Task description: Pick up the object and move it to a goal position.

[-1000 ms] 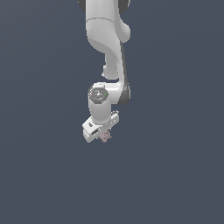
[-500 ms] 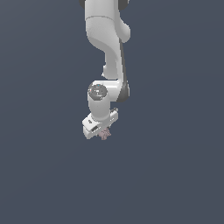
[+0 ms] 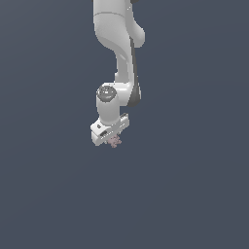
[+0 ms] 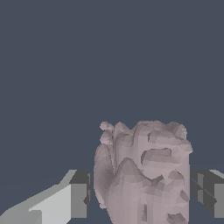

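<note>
The jaws (image 3: 114, 141) pinch the blob (image 4: 144, 173) from both sides, a dark pad (image 4: 81, 192) touching each flank; no worktop edge shows.

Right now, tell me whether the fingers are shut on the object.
Shut on it. In the wrist view the pink object sits between both fingers, touching each side.

The exterior view looks from afar at the whole arm (image 3: 119, 53), while the wrist view sits close above the claw (image 4: 142, 197), both sharing the object (image 3: 115, 142).
</note>
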Controlling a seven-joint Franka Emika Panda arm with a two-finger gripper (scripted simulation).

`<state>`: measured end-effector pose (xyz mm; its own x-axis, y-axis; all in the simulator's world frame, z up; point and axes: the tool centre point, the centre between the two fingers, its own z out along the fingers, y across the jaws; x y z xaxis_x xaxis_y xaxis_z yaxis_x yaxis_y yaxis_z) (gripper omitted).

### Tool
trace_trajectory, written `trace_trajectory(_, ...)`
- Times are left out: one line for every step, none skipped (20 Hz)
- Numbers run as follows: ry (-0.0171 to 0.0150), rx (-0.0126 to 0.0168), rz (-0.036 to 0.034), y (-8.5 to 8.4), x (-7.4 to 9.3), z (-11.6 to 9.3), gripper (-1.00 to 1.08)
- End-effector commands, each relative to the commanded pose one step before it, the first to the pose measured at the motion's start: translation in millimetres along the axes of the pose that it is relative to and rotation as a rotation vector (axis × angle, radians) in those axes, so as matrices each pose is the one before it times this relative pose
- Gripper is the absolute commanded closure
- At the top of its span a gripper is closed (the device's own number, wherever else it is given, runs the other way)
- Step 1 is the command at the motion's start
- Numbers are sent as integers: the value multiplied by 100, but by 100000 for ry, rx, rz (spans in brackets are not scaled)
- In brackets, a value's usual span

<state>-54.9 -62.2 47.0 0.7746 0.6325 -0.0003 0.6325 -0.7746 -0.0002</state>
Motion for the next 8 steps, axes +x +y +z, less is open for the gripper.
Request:
trace_trajectory(29,-25,-24,-382,-796,-58,108)
trace_trajectory(0,0,0,-104,-233,-14,108)
trace_trajectory(0,0,0,-85,-198,-12,108)
trace_trajectory(0,0,0,-67,-163,-10,108)
trace_trajectory(0,0,0,-49,-128,-8,108)
trace_trajectory(0,0,0,-33,-92,-6,108)
trace_trajectory(0,0,0,-18,-55,-3,108)
trace_trajectory(0,0,0,-5,-18,-1,108)
